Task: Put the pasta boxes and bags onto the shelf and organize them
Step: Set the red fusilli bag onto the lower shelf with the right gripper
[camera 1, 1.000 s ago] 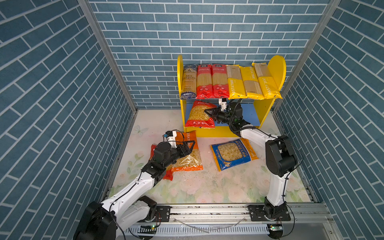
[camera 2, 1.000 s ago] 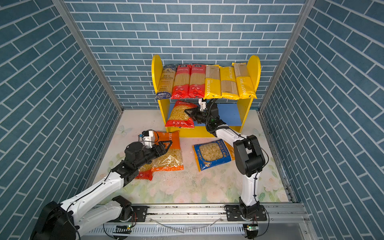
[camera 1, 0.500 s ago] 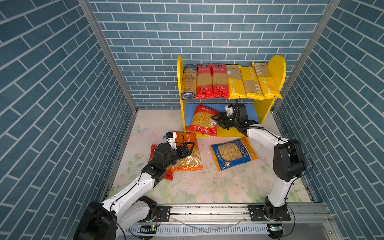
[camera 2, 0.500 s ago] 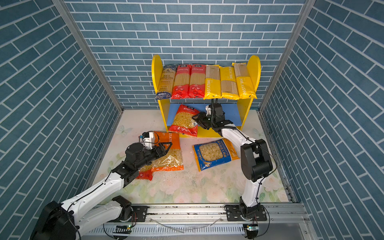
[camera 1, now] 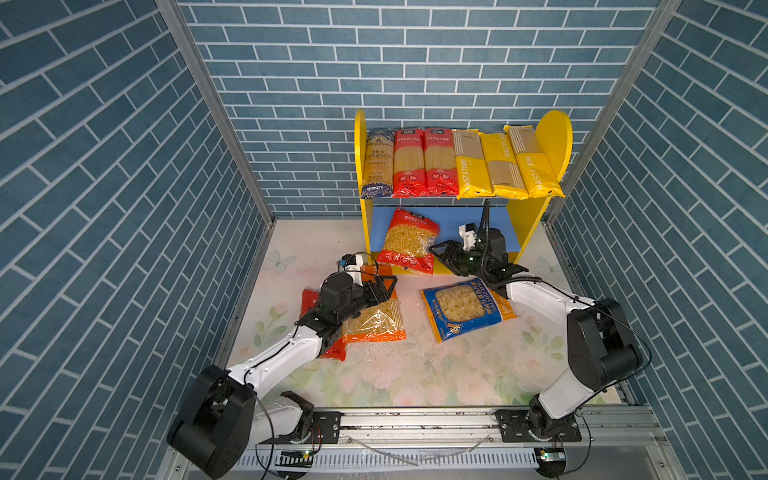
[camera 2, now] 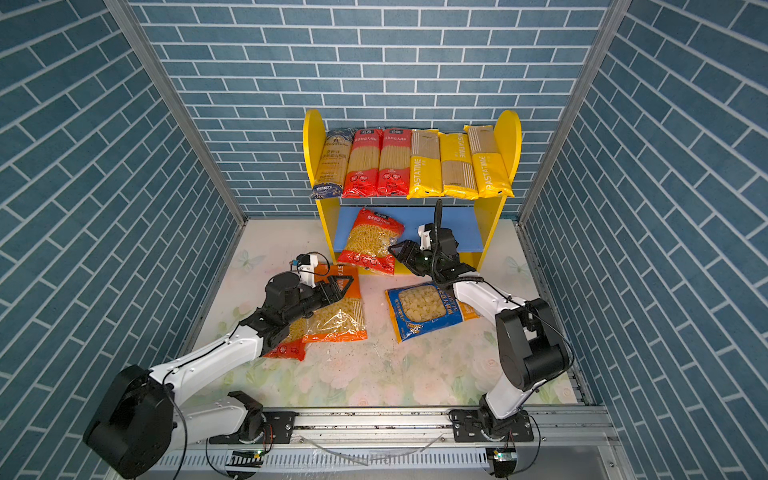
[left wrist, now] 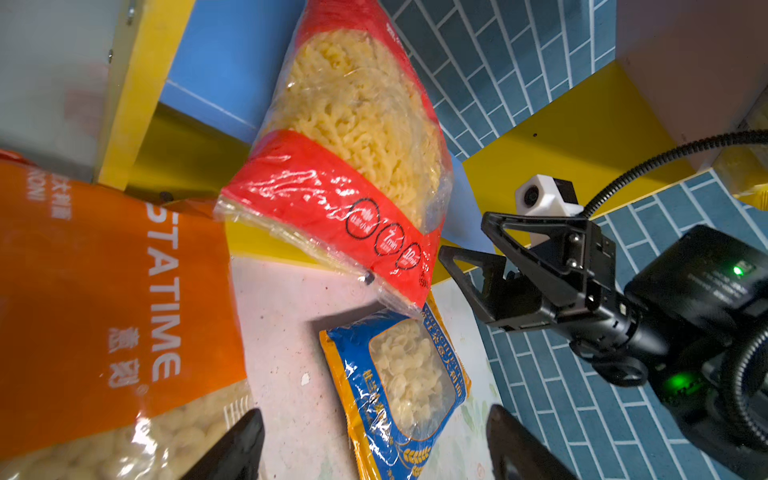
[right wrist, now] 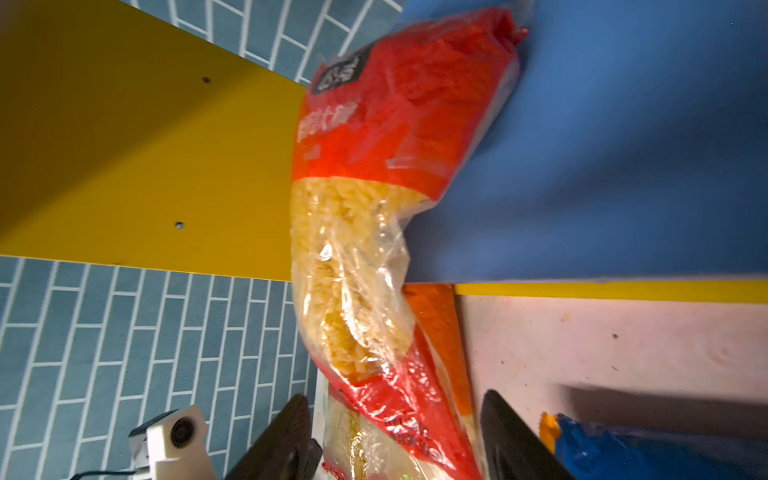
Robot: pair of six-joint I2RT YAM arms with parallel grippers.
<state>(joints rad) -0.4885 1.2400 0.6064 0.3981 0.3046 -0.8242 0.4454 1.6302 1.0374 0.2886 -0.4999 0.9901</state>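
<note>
Counting packs, how far along does this look?

More than half, I'd judge: six long spaghetti packs [camera 1: 469,166] lie side by side across the top of the shelf [camera 1: 557,137], filling it.

And the wider bags?

One red bag [camera 1: 409,241] leans on the blue lower board [camera 1: 449,220], its bottom end hanging over the front edge, so it is only partly in. The orange bag [camera 1: 376,320], a second red bag [camera 1: 332,352] under it and the blue-yellow bag [camera 1: 463,309] lie on the surface [camera 1: 415,374] in front of the shelf.

The jaws?

The right gripper [left wrist: 462,233] sits just beside the leaning bag with its jaws apart, gripping nothing; whether a tip touches the plastic I can't tell. The left gripper [camera 1: 390,287] hovers over the orange bag, jaws wide and empty
</note>
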